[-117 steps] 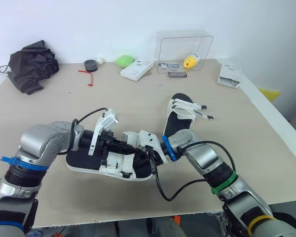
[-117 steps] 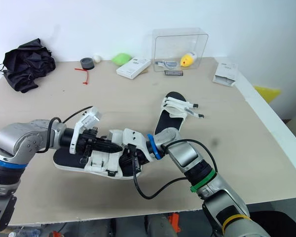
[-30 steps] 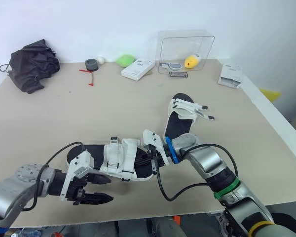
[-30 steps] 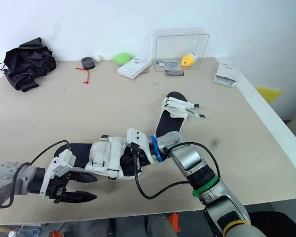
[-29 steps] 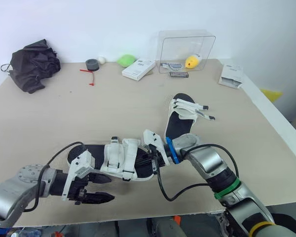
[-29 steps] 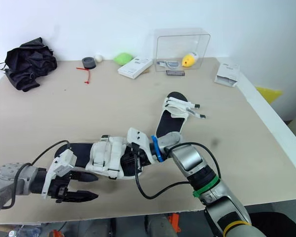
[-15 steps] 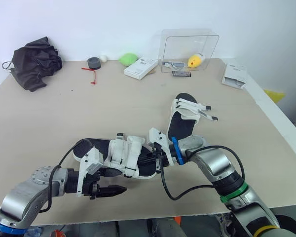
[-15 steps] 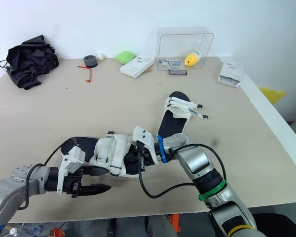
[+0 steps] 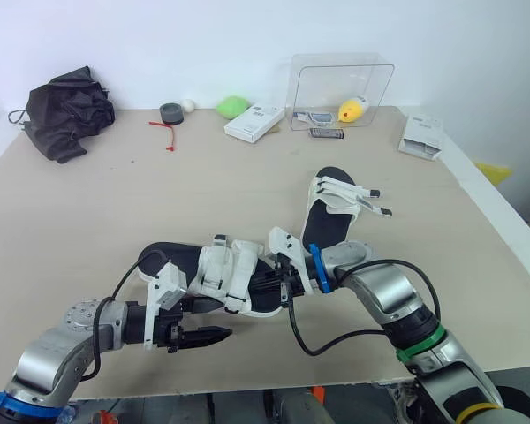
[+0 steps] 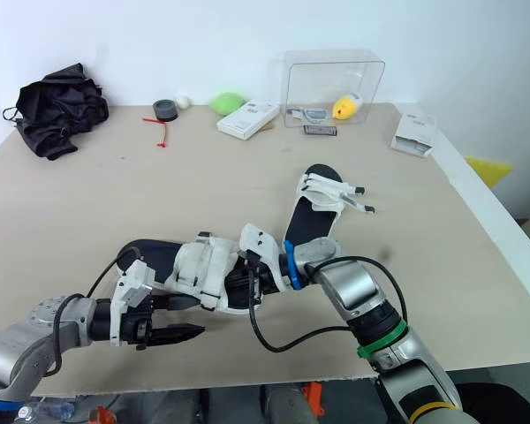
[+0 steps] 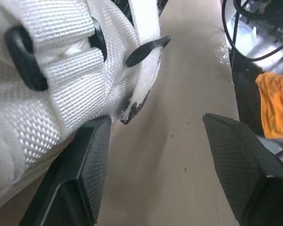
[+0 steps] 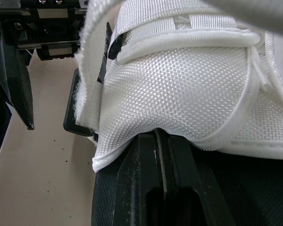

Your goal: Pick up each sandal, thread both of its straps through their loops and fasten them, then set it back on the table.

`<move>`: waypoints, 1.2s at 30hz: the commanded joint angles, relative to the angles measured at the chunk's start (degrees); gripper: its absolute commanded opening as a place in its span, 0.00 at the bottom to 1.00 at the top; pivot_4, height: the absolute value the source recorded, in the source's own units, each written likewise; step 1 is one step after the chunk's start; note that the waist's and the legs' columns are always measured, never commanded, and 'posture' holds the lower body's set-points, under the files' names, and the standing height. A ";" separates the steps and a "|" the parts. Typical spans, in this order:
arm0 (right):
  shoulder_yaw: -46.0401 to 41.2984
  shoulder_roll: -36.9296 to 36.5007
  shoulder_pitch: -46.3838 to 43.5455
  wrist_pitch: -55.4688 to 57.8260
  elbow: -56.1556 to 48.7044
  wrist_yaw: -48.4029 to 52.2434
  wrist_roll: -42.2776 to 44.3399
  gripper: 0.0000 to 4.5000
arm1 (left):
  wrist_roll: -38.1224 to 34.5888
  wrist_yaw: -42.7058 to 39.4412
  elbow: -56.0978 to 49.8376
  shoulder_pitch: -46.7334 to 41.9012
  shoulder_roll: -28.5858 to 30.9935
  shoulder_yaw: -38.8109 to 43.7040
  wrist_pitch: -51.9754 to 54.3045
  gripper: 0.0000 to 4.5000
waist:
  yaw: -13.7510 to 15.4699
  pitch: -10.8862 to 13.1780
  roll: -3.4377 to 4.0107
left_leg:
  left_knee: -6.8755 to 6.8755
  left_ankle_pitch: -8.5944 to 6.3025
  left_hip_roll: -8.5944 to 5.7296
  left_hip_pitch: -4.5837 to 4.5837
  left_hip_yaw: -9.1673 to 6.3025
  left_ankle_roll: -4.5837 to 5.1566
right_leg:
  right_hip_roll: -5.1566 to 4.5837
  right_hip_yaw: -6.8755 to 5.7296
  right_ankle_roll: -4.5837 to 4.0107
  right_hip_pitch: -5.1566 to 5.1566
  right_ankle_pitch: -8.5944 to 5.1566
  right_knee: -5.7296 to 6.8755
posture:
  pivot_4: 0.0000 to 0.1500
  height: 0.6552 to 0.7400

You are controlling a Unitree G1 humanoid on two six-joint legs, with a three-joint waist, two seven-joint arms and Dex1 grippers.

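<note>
Sandal (image 9: 223, 272) sits clamped in the right end effector (image 9: 269, 284); left end effector (image 9: 214, 320) gapes alongside.

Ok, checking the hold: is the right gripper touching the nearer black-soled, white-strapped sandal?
Touching. Right wrist view: the right gripper is shut, fingertips pressed against the white webbing of the nearer black-soled sandal.

Two sandals (image 9: 219, 276) (image 9: 324, 221) — one clear box (image 9: 340, 81)

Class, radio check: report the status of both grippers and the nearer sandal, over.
Left gripper open, just beside the straps. Right gripper shut on black-soled white-strapped sandal. Second sandal sits apart behind, strap ends loose.
</note>
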 commanded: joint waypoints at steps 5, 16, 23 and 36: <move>1.46 0.15 -0.10 0.28 0.32 0.29 0.19 0.00 | -1.25 -1.41 0.10 -3.69 -2.07 -2.41 0.02 0.71 | 0.01 0.00 0.00 | 0.30 0.02 -0.06 -0.13 0.11 0.03 | -0.22 0.03 0.23 -0.01 0.10 0.00 | 1.00 1.00; 1.85 0.35 -0.44 0.15 1.06 0.24 -0.10 0.00 | -2.64 -2.64 0.30 -5.35 -2.16 -3.44 2.56 0.71 | -0.07 0.01 -0.01 | 0.41 0.02 -0.09 -0.24 0.14 0.03 | -0.20 0.04 0.34 -0.07 0.13 0.00 | 1.00 1.00; 1.92 0.36 -0.62 0.03 1.25 0.09 -0.07 0.00 | -2.63 -1.91 0.84 -6.36 -2.24 -4.55 4.35 0.55 | -0.13 0.01 -0.01 | 0.40 0.01 -0.08 -0.24 0.13 0.04 | -0.15 0.05 0.31 -0.07 0.11 0.00 | 1.00 1.00; 1.89 0.47 -1.16 -0.56 2.43 0.16 -0.22 0.00 | -8.38 -7.82 -3.18 -8.83 6.61 -5.08 14.71 0.01 | -0.39 0.05 -0.07 | 0.39 0.00 -0.03 -0.24 0.09 0.04 | 0.00 0.05 0.26 -0.09 0.13 0.00 | 1.00 1.00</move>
